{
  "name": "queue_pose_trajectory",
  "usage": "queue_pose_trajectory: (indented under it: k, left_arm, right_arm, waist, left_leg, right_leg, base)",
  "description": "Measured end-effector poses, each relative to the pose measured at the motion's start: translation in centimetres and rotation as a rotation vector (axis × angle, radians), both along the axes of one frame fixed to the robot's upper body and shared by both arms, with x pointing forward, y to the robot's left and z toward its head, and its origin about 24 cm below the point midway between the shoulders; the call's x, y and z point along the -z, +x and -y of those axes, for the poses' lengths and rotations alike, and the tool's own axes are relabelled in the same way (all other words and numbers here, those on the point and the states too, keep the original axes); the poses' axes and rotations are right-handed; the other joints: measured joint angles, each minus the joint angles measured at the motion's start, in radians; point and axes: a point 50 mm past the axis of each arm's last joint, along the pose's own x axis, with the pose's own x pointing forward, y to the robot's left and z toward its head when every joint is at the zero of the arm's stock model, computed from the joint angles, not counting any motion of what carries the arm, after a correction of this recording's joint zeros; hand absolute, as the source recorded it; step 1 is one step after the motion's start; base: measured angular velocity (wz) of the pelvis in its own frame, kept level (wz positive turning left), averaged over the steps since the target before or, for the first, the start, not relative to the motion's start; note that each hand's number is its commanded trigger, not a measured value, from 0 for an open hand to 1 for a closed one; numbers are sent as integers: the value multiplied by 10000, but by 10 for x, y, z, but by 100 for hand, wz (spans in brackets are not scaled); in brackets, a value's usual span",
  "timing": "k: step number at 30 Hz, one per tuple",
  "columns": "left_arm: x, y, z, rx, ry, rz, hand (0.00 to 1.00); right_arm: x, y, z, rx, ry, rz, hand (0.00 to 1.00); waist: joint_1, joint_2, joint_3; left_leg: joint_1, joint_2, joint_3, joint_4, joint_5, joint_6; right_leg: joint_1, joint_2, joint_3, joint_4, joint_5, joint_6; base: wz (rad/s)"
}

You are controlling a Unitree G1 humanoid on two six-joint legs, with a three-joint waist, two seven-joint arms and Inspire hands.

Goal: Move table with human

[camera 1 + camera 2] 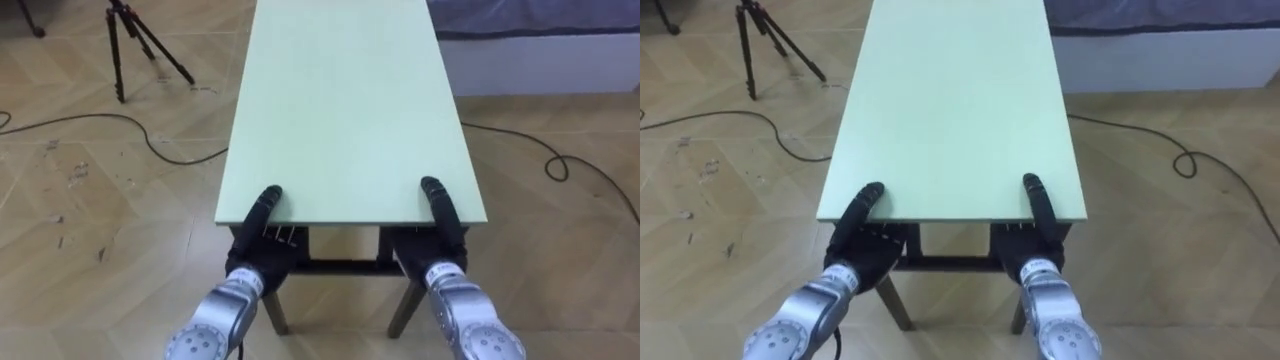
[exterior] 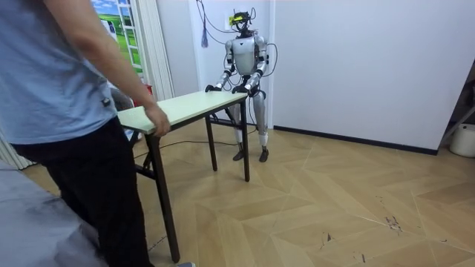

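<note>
Pale green table (image 1: 340, 100) stands between robot and person (image 2: 67, 111). Left hand (image 1: 255, 240) and right hand (image 1: 442, 225) each clamp the near edge, thumb on top, fingers underneath. The person's hand (image 2: 157, 119) holds the far end. Both grips are set; legs look grounded, so the carry probably remains.

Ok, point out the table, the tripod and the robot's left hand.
table (image 1: 340, 100): left eye view, bare middle of its pale green top.
tripod (image 1: 117, 50): left eye view, one dark leg.
left hand (image 1: 266, 203): left eye view, thumb lying over the table's near edge.
</note>
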Motion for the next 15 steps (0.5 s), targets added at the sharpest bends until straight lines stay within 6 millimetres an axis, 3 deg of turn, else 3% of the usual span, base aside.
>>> queue_pose_trajectory:
  k: [5, 15]
  left_arm:
    - [1, 0, -1, -4, 74, -158, 100]
    - [2, -1, -1, -1, 107, -303, 100]
  right_arm:
    - [1, -2, 0, 14, 1, -91, 100]
    - [2, -3, 1, 18, -38, -199, 100]
  waist:
    - [-13, -3, -5]
    - [-31, 8, -13]
  left_leg:
    - [2, -208, 46, 49, -62, 107]
    - [19, -251, 50, 191, -62, 107]
  right_leg:
    - [20, -73, 43, 11, -80, 128]
    - [92, -153, 78, 30, -129, 144]
  base:
    - [0]
    - [0]
